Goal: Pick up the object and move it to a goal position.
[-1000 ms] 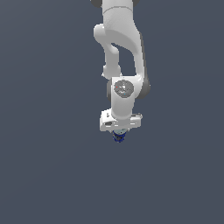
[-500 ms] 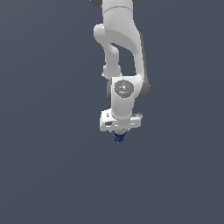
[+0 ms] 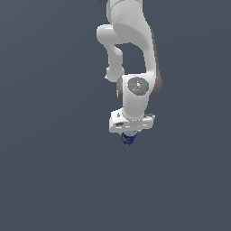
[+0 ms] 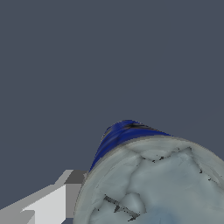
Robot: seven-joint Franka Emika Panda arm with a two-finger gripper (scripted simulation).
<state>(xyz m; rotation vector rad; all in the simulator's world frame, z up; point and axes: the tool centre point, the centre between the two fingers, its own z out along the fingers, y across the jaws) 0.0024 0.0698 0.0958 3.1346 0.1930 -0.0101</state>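
A: As the exterior view looks on, where is the can?
B: At six o'clock under the white gripper (image 3: 128, 137); the blue can (image 3: 128, 139) pokes out below the arm (image 3: 131, 45), against plain grey.
A: And the wrist view?
B: The can (image 4: 153, 183) fills the lower right, pale top up close, one finger (image 4: 48, 205) at nine o'clock touching it. Jaws wide, holding it. No legible writing.

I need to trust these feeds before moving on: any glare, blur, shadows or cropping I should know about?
Exterior view: flat, even light, no cast shadows on the grey background, slightly soft render; the can is a tiny blue patch under the gripper. Wrist view: no glare, but the can sits so close that it fills the frame corner, its pale top cropped and coarse-textured; one finger shows.
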